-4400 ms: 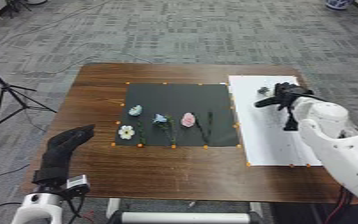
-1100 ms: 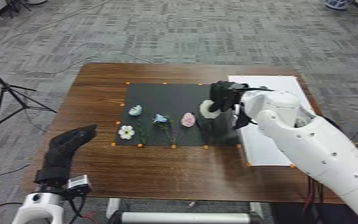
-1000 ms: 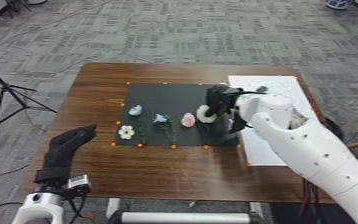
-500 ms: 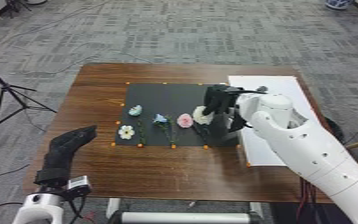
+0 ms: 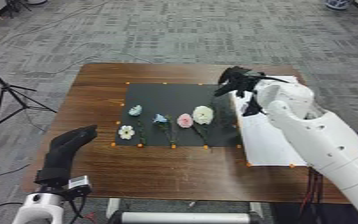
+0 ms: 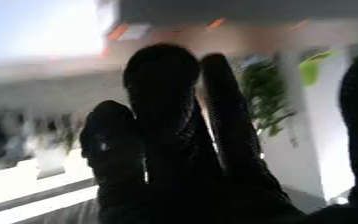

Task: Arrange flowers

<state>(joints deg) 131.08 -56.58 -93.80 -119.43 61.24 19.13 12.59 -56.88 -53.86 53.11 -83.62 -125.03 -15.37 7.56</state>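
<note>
At lower left is the left hand [image 5: 67, 144], fingers straight and together; mid-frame, on the dark mat [image 5: 162, 95], lie small white [image 5: 126, 132], pale blue [image 5: 135, 110], blue [image 5: 159, 118], pink [image 5: 185, 120] and large white flowers [image 5: 202, 115]; upper right of centre, the right hand [image 5: 238, 81], fingers straight, loosely spread.

To the right of the dark mat [image 5: 162, 95], the right hand [image 5: 239, 82] and right arm [image 5: 331, 137] hide part of the white sheet [image 5: 269, 142]; that arm runs out of frame. Left of the mat, the tripod [image 5: 5, 86] is cut off, as is the left arm [image 5: 35, 212], nearer the camera. On the mat, the blue flower's [image 5: 160, 119] petals are too small to make out. In the right wrist view, green foliage [image 6: 262, 92] is blurred.
</note>
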